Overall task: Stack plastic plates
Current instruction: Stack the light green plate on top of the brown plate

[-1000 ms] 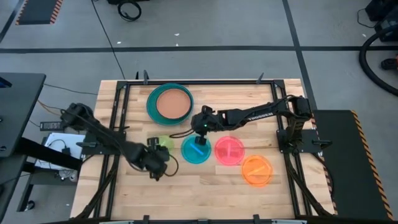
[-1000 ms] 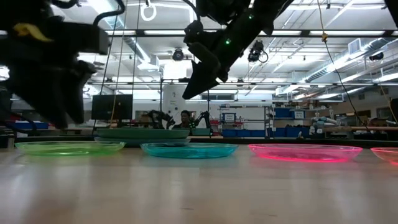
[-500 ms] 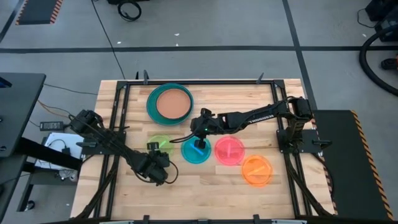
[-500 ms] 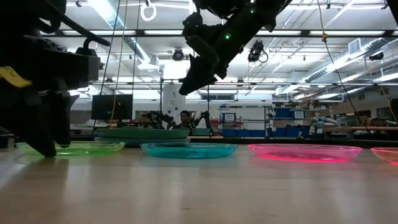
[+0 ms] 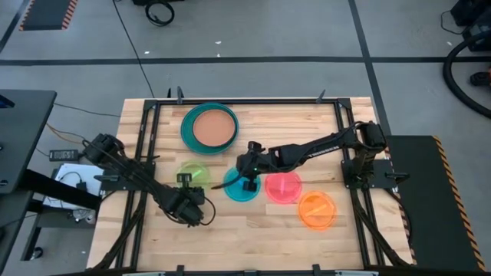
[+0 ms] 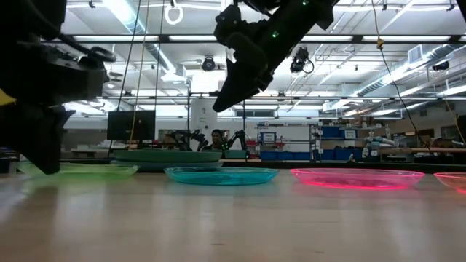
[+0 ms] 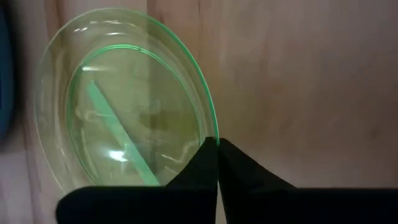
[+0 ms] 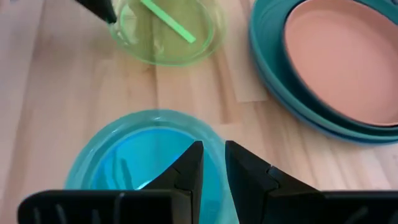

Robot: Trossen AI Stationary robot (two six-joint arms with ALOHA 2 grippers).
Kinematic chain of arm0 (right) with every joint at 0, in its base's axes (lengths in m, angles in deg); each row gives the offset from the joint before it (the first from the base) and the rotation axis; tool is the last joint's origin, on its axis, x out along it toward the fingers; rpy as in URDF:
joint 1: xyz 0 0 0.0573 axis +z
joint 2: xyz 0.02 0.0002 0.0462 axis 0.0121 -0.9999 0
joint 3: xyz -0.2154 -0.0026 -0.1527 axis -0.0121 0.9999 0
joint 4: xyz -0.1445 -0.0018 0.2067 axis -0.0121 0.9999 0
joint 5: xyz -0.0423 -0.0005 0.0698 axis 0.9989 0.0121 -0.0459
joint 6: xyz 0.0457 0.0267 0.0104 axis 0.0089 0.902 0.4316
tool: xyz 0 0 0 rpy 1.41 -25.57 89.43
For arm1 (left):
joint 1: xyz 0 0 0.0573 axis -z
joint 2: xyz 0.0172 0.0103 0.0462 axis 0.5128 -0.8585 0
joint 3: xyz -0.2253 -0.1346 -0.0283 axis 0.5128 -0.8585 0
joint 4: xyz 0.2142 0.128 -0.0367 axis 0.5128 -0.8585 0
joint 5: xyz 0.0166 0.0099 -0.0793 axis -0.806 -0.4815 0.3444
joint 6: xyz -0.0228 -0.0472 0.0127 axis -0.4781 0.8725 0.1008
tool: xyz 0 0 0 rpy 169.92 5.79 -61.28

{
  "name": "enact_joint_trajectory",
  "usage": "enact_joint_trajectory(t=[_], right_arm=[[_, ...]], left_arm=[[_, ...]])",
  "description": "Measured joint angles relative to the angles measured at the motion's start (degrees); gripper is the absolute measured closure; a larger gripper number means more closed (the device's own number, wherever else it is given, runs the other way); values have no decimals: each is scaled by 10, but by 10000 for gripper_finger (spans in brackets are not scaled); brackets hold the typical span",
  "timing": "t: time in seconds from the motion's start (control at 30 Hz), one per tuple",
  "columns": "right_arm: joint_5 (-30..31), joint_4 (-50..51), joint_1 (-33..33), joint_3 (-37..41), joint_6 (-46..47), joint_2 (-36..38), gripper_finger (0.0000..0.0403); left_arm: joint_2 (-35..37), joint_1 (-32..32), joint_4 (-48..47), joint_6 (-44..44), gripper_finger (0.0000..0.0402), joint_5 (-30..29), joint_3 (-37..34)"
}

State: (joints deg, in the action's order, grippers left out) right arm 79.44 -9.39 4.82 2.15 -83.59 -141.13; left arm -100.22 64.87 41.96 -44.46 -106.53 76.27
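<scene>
A translucent green plate (image 5: 194, 174) lies on the table left of centre; my left gripper (image 7: 217, 144) is shut on its near rim. Right of it sits a translucent teal plate (image 5: 239, 188), over which my right gripper (image 8: 213, 155) hangs with a narrow gap between its fingers. In the low view this gripper (image 6: 220, 105) is well clear of the plates. Further right are a pink plate (image 5: 282, 186) and an orange plate (image 5: 317, 208). A tan plate (image 5: 213, 127) rests inside large teal plates (image 5: 186, 126) at the far side. My left gripper pinches the green plate's rim (image 7: 213, 132) at its near edge between its two fingers. The fingers come from the table's near side, slanting down. The plate lies flat on the table.
A black frame (image 5: 146, 130) borders the wooden table on all sides. Bare wood lies along the near edge (image 5: 253, 234) and at the far right (image 5: 291, 123). The room beyond shows shelves and a person far off (image 6: 216, 138).
My left gripper has come down toward the table at the green plate's near rim and shut on it. My right gripper has moved a little toward the near edge, over the teal plate. The plates lie where they were.
</scene>
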Motion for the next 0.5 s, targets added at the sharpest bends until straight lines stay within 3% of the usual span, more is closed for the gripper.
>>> enact_joint_trajectory(t=[0.2,0.5], right_arm=[[6,9,20,0,14,0,324],[18,18,24,0,31,0,324]], left_arm=[[38,0,-12,0,398,-21,10],[46,-10,-134,-42,399,-102,102]])
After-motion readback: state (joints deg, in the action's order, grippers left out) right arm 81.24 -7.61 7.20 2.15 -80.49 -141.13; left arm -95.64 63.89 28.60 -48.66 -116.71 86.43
